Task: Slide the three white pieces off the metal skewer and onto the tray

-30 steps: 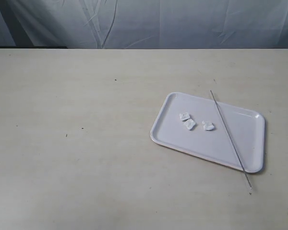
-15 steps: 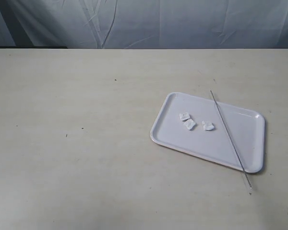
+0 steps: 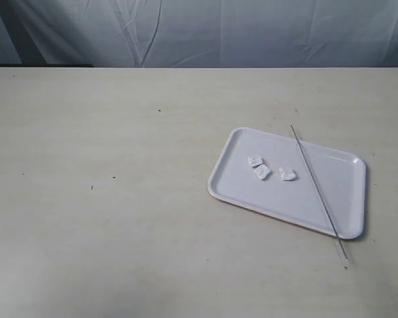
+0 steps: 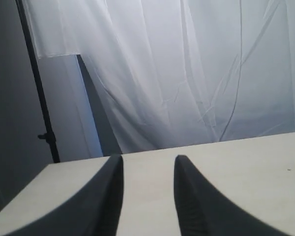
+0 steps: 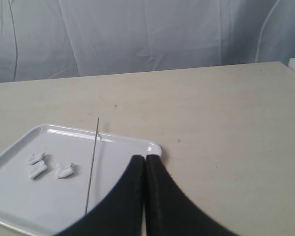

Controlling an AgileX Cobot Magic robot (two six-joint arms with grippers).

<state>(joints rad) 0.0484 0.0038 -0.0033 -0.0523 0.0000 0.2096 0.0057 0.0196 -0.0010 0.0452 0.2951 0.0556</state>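
Table: broad open surface to the left of the tray.
Skewer: lies across the tray, both ends past the rim.
White pieces: loose on the tray, apart from the skewer.
Right claw: pressed together, tray corner just past its tips.
Left claw: spread, empty.

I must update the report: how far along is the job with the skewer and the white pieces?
Done, it seems: the three white pieces lie loose on the tray, and the metal skewer rests bare across it, both ends past the rim. In hand: nothing; the left gripper is open and empty, the right gripper is shut on nothing. Left: nothing that I can see.
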